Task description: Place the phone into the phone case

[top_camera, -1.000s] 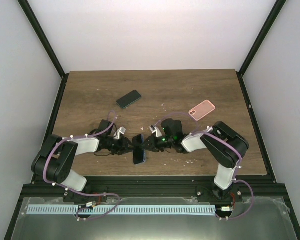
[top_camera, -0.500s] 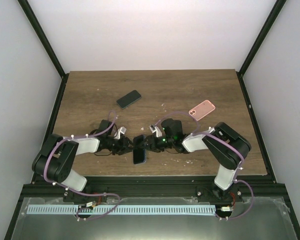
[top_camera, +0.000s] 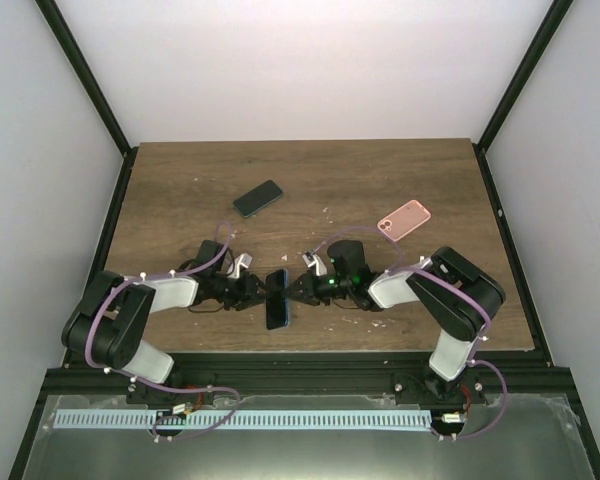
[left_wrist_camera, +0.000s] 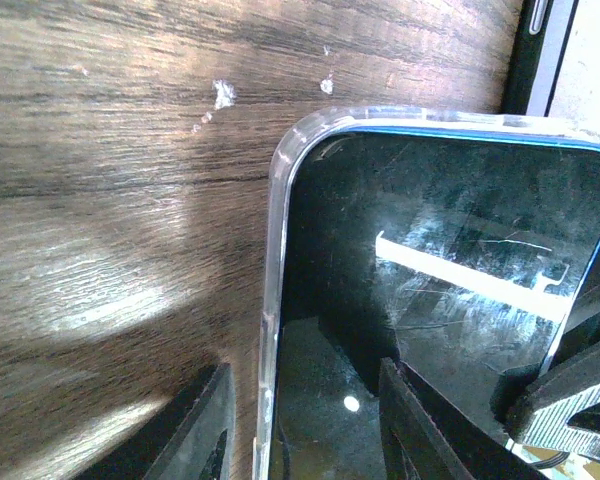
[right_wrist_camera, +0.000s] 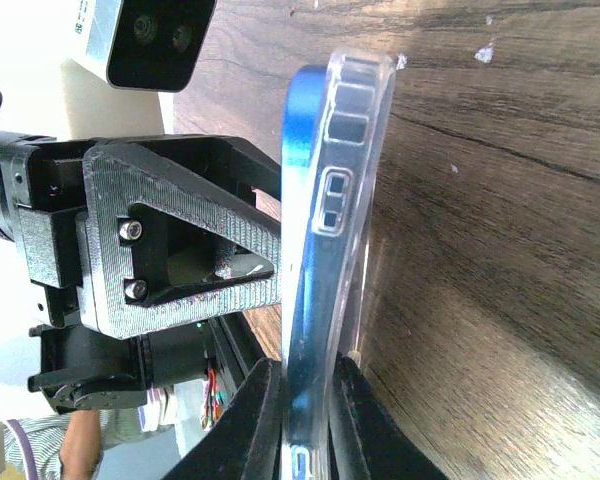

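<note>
Near edge of table [top_camera: 400,310], centre: blue phone [top_camera: 277,298] is held roughly flat between both grippers. Clear case [right_wrist_camera: 365,150] sits against its back. One corner rim looks wrapped round, but the blue edge shows bare elsewhere. Right gripper [right_wrist_camera: 305,425] pinches phone and case together, jaws narrow. Left gripper [top_camera: 255,291] jaws part-open, one finger against the screen. Judgement: partly seated, final press-in left. Pink case [top_camera: 404,219] and dark phone [top_camera: 257,198] lie well apart.

Blue phone in clear plastic case [right_wrist_camera: 315,250] is running off-frame between the right gripper [right_wrist_camera: 305,425] jaws, hiding one finger of the left gripper [left_wrist_camera: 310,430].
</note>
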### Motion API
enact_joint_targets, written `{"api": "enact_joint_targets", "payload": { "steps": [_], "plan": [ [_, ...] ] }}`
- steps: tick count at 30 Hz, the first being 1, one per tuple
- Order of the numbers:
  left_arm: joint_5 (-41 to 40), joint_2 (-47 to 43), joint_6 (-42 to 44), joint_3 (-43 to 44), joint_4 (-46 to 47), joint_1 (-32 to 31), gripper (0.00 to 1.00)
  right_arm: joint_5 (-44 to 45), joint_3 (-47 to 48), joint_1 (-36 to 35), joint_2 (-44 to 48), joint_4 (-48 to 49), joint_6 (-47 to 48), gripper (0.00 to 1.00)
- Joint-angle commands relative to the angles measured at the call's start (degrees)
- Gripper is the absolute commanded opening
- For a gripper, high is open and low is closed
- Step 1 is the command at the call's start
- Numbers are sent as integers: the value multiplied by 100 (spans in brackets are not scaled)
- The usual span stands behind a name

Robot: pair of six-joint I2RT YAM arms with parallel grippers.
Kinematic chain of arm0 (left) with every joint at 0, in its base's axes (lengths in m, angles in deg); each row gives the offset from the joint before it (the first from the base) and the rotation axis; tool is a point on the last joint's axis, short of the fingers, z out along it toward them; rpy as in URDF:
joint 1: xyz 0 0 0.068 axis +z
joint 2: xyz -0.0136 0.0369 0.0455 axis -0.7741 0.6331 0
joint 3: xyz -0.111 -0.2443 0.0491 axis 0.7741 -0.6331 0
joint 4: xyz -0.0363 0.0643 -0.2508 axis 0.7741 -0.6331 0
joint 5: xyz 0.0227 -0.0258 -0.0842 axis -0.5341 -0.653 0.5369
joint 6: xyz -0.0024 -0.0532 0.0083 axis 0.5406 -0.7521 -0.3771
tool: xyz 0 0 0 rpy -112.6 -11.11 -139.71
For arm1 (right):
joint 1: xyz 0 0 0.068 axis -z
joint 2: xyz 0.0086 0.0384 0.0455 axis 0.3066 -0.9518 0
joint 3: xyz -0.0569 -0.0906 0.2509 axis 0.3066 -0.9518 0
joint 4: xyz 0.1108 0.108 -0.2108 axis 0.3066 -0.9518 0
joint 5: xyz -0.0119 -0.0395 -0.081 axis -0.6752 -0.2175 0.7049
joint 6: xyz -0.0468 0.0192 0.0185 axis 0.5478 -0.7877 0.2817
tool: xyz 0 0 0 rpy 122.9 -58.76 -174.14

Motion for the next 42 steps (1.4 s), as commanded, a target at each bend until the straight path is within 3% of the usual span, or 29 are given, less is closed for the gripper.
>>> {"api": "enact_joint_targets", "payload": {
  "steps": [1, 3, 5, 7, 10, 12, 17, 20, 32, 42],
  "plan": [
    [-218, -33, -2, -180, -83, -26, 42, -40, 18, -60, -38, 368, 90, 1],
    [-239, -37, 17, -150, -135, -22, 42, 19, 46, -57, -49, 251, 154, 3],
    [-231, -23, 10, -137, -153, -24, 42, 105, 162, -57, -36, -17, 243, 20],
    [-218, -19, -1, -140, -130, -24, 42, 86, 223, -58, -25, -149, 323, 29],
    [-225, -11, -38, -169, -87, -24, 42, 171, 243, -63, 2, -265, 363, 34],
    [-199, -17, -59, -179, -57, -24, 42, 311, 315, -65, -7, -522, 466, 32],
    [-97, -171, -167, -186, -15, -24, 42, 391, 367, -57, -111, -603, 560, 7],
    [-92, -550, -230, -104, -182, -8, 45, 448, 336, -58, 26, -638, 643, 1],
    [548, -2481, -241, 554, -1068, 432, 67, 140, -274, 351, 1756, -238, 321, 1],
    [1817, -2759, -614, 581, -200, 451, 70, -395, -394, 373, 2884, 519, -81, 1]
  ]
}}
